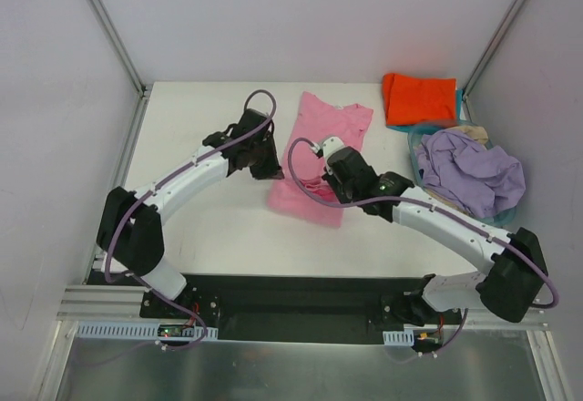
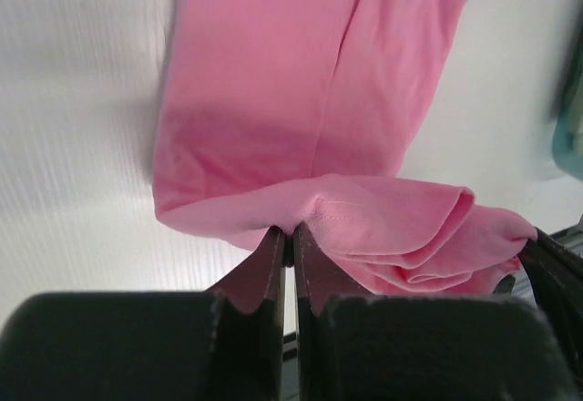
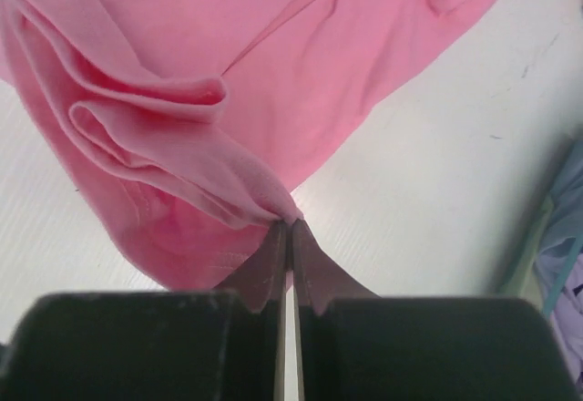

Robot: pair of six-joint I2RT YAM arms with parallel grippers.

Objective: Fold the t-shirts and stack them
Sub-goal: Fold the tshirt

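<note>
1. Saw left arm (image 1: 182, 182) stretched toward table (image 1: 209, 228) centre, left gripper (image 2: 288, 233) pinched tight on pink t-shirt (image 1: 330, 132) hem.
2. Noted right arm (image 1: 437, 223) bent inward, right gripper (image 3: 290, 226) fingers pressed together on bunched fold.
3. Found pink t-shirt lying mid-table, near end gathered between both grippers.

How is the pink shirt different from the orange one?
The pink t-shirt lies long and loose; the orange-red t-shirt is a small folded rectangle. The left gripper and right gripper pinch the pink one; no gripper touches the orange-red one. Both are plain cloth.
</note>
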